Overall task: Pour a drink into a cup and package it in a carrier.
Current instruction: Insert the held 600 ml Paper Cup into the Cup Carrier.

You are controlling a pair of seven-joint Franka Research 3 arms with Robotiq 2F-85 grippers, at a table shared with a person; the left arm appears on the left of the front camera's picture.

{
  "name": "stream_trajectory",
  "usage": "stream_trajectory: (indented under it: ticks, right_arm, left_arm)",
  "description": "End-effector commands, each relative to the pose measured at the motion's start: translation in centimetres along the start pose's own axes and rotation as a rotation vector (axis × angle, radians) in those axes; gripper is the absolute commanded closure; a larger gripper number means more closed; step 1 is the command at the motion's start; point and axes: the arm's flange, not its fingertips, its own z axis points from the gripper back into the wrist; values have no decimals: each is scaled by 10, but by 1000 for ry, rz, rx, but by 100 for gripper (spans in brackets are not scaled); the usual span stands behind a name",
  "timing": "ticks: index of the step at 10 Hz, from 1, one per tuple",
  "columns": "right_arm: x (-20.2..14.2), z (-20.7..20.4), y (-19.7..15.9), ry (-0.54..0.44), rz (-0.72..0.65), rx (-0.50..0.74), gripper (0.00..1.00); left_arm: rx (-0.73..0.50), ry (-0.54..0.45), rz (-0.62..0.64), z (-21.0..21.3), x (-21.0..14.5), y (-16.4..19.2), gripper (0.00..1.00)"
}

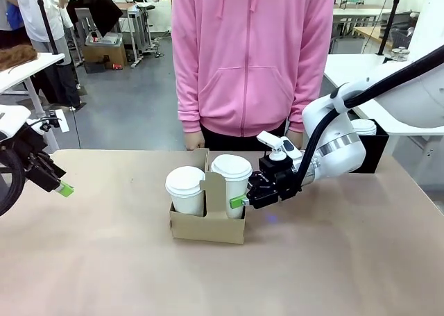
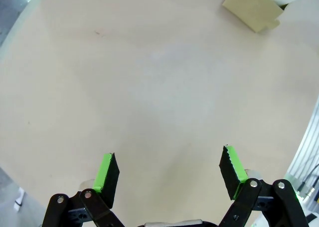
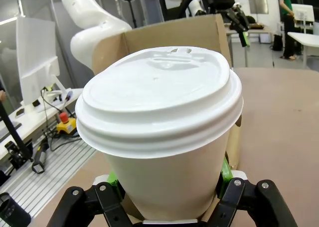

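Observation:
A brown cardboard carrier [image 1: 208, 224] stands at mid-table with two lidded white paper cups in its slots. My right gripper [image 1: 239, 202] is shut on the right-hand cup [image 1: 232, 171], gripping its side just above the carrier wall. The right wrist view shows that cup [image 3: 164, 117] close up between my right gripper [image 3: 169, 177] fingers, with the carrier's handle panel [image 3: 149, 37] behind it. The other cup [image 1: 185, 189] sits in the left slot. At the table's left edge my left gripper [image 1: 62, 189] hangs open, holding nothing [image 2: 169, 169]. The drink is hidden.
A person in a pink hoodie [image 1: 253, 59] stands at the far edge, hands low behind the carrier. A black box [image 1: 376, 153] with white lids [image 1: 364, 126] on it sits behind my right arm. The carrier's corner [image 2: 251, 10] shows far off across bare tabletop.

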Motion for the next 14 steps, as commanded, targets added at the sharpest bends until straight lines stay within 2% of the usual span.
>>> stream_trajectory:
  ticks: [1, 3, 4, 6, 11, 13, 14]
  right_arm:
    - [-1, 0, -5, 44, 34, 13, 20]
    - [-3, 3, -6, 44, 47, -12, 20]
    - [-3, 3, -6, 77, 62, -14, 0]
    - [1, 7, 0, 113, 85, -21, 0]
    - [24, 56, 27, 90, 139, -136, 0]
    - [42, 107, 49, 116, 78, -263, 0]
    - [49, 136, 68, 129, -8, -332, 0]
  left_arm:
    - [-2, -6, -4, 3, 1, -1, 0]
    - [-2, -6, -4, 3, 1, -1, 0]
    - [-2, -6, -4, 3, 1, -1, 0]
    - [-2, -6, -4, 3, 1, -1, 0]
    - [-2, -6, -4, 3, 1, -1, 0]
    - [-2, -6, -4, 3, 1, -1, 0]
    - [-2, -6, -4, 3, 1, -1, 0]
